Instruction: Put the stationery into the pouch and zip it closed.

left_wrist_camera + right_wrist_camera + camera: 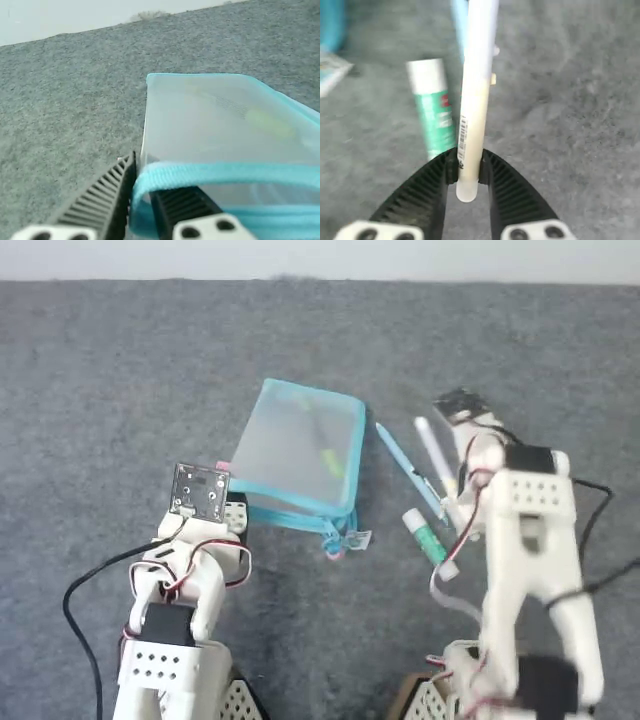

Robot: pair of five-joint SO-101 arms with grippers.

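Right gripper (468,164) is clenched on the near end of a white pen (476,75), its two black fingers pressed to either side of the barrel. The pen sticks out straight ahead of the fingers. In the high view its long axis runs away from the arms and leans a little to the left at the far tip, and it appears lifted off the grey cloth (120,360) of the table.

Just beside it lies a light blue pen (405,465), pointing nearly the same way, with its far tip close to the right edge of the pouch (300,445). A green glue stick (425,535) lies nearer the arms, beside the gripped pen and aligned much like it.

Left gripper (142,185) pinches the turquoise zip edge of the pouch at its near left corner, one finger on each side of the band. The pouch lies flat between the two arms, its zip edge towards them and its opposite edge away. The mouth gapes slightly by the pinch. The zip pull (335,540) hangs at the near right corner. Something yellow-green (326,455) shows faintly through the frosted wall.
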